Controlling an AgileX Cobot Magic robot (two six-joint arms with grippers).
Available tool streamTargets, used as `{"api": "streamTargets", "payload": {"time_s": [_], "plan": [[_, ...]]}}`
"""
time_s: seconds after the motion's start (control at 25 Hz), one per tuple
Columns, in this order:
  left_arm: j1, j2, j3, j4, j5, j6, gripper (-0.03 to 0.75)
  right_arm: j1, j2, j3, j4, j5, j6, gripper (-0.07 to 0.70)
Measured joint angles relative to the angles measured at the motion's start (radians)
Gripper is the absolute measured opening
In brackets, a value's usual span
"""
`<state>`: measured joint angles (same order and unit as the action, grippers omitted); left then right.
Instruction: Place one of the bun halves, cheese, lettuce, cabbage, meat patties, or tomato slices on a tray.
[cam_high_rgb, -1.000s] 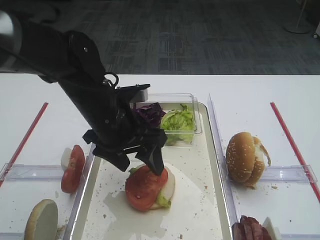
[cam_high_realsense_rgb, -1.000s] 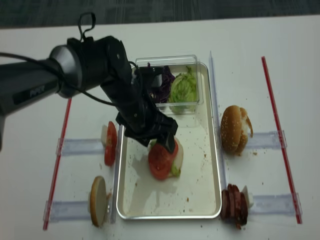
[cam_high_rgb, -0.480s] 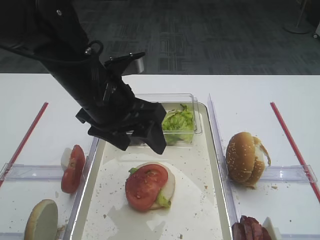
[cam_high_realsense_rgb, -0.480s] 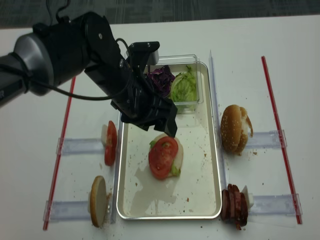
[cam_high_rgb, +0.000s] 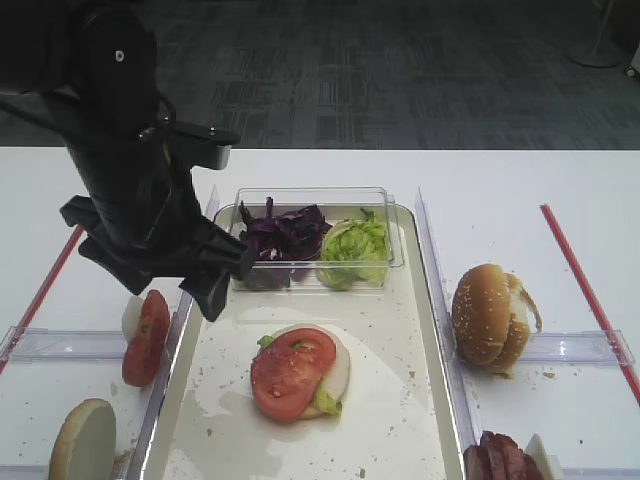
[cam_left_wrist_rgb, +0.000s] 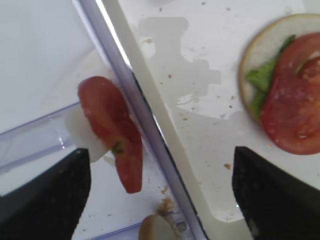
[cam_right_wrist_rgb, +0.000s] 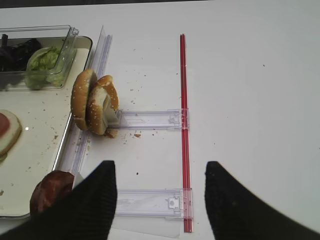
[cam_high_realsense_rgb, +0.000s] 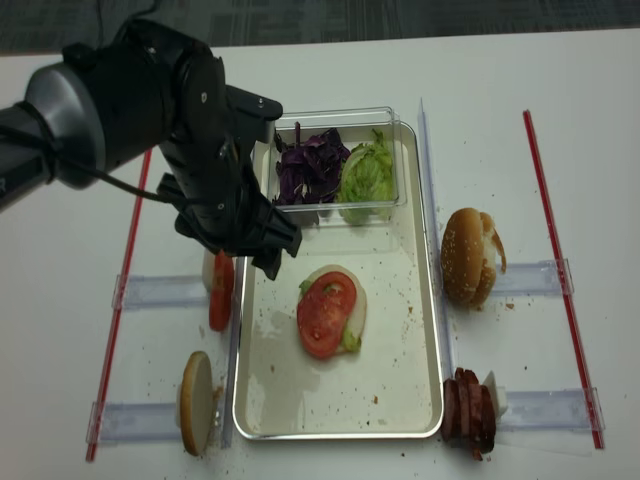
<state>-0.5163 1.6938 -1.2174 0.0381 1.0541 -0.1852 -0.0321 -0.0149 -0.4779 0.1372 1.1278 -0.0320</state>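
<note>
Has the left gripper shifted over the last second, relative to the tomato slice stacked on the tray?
Yes. The left gripper, open and empty, was right over the tomato slice; it is now off to the left, above the tray edge.

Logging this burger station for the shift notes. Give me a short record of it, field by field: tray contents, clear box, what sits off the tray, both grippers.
tray: bun half with lettuce and a tomato slice on top
clear box: purple cabbage, lettuce
left of tray: tomato slices, bun half
right of tray: sesame buns, meat patties
left gripper: open, empty, over the tray's left rim
right gripper: open, empty
</note>
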Motion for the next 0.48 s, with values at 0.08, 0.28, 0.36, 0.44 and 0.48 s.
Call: {"api": "streamTargets", "payload": {"time_s": [0.08,0.28,0.36,0.44,0.48], "plan": [[0.000,0.000,0.000,0.025,0.010,-0.016,0.536,0.000,0.000,0.000,0.000,0.000,0.000,0.427],[0.000,0.000,0.000,0.030,0.018,-0.026,0.535,0.000,0.000,0.000,0.000,0.000,0.000,0.427],[0.011,0.000,0.000,0.022,0.018,-0.028,0.536,0.000,0.000,0.000,0.000,0.000,0.000,0.427],[0.043,0.000,0.000,0.000,0.018,-0.030,0.535,0.000,0.000,0.000,0.000,0.000,0.000,0.427],[0.068,0.000,0.000,-0.007,0.020,-0.030,0.535,0.000,0.000,0.000,0.000,0.000,0.000,0.427]]}}
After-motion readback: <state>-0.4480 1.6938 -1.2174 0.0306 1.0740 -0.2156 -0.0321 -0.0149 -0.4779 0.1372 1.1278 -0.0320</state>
